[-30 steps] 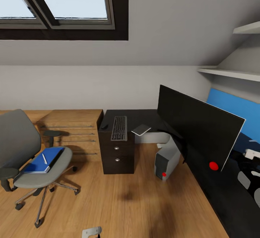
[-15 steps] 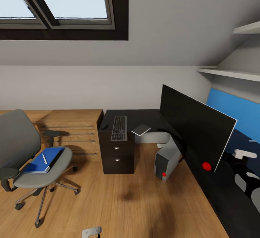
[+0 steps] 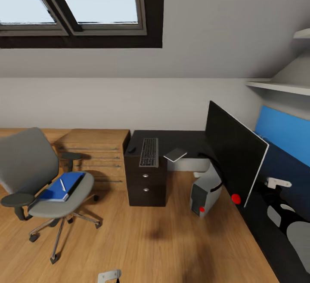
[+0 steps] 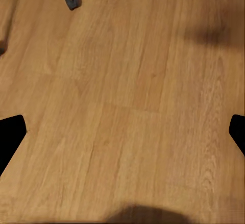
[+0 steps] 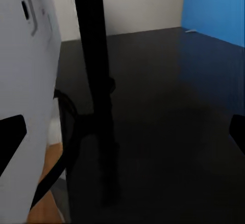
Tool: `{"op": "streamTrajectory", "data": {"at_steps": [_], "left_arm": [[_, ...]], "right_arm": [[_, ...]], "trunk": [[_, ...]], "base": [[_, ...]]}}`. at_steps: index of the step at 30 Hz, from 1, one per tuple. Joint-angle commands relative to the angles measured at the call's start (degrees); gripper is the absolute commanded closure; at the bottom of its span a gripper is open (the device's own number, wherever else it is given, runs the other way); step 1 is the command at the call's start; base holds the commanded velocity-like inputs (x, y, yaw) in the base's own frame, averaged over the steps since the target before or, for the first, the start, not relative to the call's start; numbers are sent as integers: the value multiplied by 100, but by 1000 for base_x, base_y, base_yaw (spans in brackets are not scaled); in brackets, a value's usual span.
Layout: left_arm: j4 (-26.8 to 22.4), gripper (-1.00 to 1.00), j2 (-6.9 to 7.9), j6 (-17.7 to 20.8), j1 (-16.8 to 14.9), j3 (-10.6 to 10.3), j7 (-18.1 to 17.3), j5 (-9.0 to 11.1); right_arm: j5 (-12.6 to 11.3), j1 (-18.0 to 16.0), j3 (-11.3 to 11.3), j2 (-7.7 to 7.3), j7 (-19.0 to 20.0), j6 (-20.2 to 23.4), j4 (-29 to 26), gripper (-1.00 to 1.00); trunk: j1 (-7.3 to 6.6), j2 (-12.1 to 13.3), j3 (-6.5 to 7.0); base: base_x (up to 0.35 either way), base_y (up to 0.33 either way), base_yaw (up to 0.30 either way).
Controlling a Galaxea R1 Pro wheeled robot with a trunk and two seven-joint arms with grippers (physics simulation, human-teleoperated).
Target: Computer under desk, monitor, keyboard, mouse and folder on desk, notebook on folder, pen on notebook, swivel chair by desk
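Note:
The swivel chair (image 3: 36, 175) stands on the floor left of the desk (image 3: 181, 139). On its seat lies the blue folder (image 3: 58, 188) with the white pen (image 3: 63, 184) on top. The keyboard (image 3: 149, 152), the mouse (image 3: 131, 149) and the grey notebook (image 3: 175, 154) lie on the desk's far wing; the notebook overhangs the edge. The monitor (image 3: 234, 149) stands slanted over the right wing, its stand (image 5: 94, 81) ahead of my open right gripper (image 5: 122, 139). The computer (image 3: 206, 190) sits on the floor under the desk. My left gripper (image 4: 122, 132) hangs open over bare floor.
A light wooden drawer chest (image 3: 97, 154) stands between chair and desk. A blue wall panel (image 3: 284, 132) and shelves (image 3: 280, 87) are behind the right wing. The chair's casters show at the top left of my left wrist view. Wooden floor (image 3: 150, 240) spreads in front.
The view has shifted, sliding the room to the right. The monitor has turned and looks narrower, its red dot further left. My right arm has come further left into the picture.

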Motion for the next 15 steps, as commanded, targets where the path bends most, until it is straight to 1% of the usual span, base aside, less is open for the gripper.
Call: {"op": "streamTrajectory", "data": {"at_steps": [1, 5, 15], "left_arm": [[8, -100, 2, -27, -7, -49, 35, 55], [8, -100, 2, -27, -7, -49, 37, 55], [8, -100, 2, -27, -7, -49, 36, 55]], "right_arm": [[60, -5, -49, 5, 22, -22, 7, -100], [61, -5, -49, 30, 21, -22, 7, -100], [61, -5, -49, 39, 21, -22, 7, -100]], "trunk": [[0, -4, -7], [0, -4, -7], [0, -4, -7]], "base": [[0, 0, 267], [0, 0, 270], [0, 0, 272]]}}
